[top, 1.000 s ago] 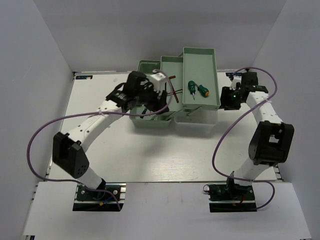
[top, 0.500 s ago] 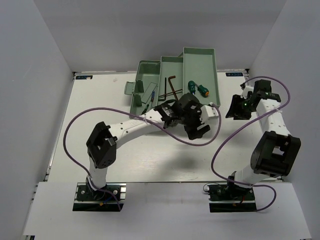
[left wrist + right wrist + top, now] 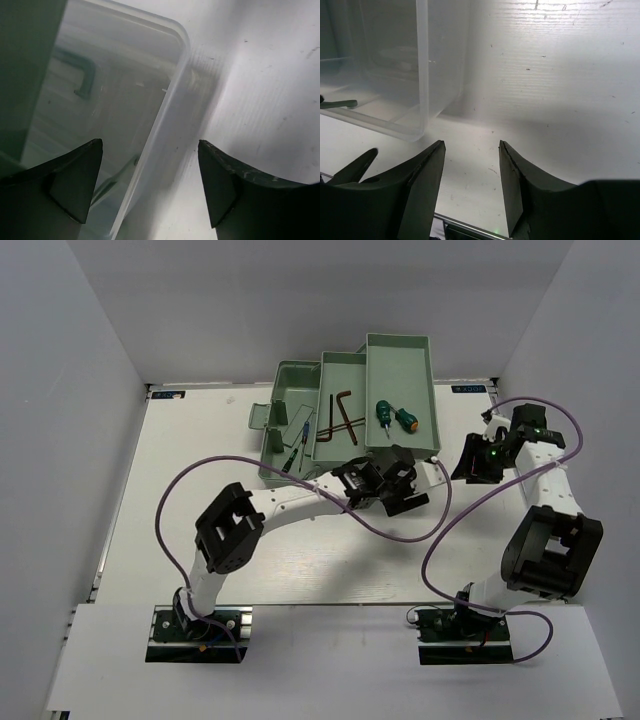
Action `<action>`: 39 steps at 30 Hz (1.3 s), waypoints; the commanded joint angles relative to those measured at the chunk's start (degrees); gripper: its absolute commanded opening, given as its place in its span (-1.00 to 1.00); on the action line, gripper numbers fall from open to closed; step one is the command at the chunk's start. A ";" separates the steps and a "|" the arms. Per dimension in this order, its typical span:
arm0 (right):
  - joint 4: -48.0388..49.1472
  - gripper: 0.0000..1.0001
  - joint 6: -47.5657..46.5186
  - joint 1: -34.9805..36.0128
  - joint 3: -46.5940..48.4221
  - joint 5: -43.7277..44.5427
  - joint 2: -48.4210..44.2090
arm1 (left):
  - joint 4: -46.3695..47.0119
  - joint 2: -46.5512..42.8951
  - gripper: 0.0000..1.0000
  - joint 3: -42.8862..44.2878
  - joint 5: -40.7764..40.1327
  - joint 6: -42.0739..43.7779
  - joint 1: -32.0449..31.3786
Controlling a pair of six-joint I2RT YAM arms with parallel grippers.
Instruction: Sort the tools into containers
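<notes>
Two stubby green-handled screwdrivers (image 3: 381, 412) lie in one pale sage-green tray (image 3: 415, 365). Left claw (image 3: 150, 150) and right claw (image 3: 471, 145) gape empty; left moved rightward.

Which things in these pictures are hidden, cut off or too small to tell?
- Left wrist view: the translucent bin is blurred, and the dark shape behind it is unclear.
- Top view: the left arm covers most of that bin.
- Top view: the thin tools in the leftmost tray are too small to identify.
- Right wrist view: the green piece is cut off by the left edge.
</notes>
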 commanded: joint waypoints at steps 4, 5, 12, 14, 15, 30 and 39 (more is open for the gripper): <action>-0.08 0.07 -0.55 -0.76 -2.36 -1.89 -3.04 | 6.72 2.57 0.72 -1.35 -8.40 1.21 -1.15; 0.00 0.07 -0.46 -0.94 -2.62 -1.97 -3.05 | 6.72 3.80 0.69 -0.48 -8.40 1.21 -1.15; 1.41 0.07 0.68 -1.29 -3.42 -2.59 -3.13 | 7.25 6.18 -0.03 0.06 -8.49 -0.73 -1.67; 1.50 0.07 0.94 -1.46 -3.42 -2.85 -2.78 | 7.25 6.18 -0.55 0.75 -8.49 -0.73 -1.67; 1.85 0.07 1.12 -1.29 -3.68 -2.94 -2.78 | 7.25 6.18 -0.77 1.46 -8.49 -1.25 -1.67; 5.80 0.53 7.35 -1.12 0.70 -5.49 8.02 | 5.05 0.39 -1.00 11.58 -6.47 -7.85 -0.36; 8.09 -0.22 9.20 -0.24 5.37 -6.78 16.89 | 5.05 -2.17 -1.00 11.92 -4.90 -8.37 0.70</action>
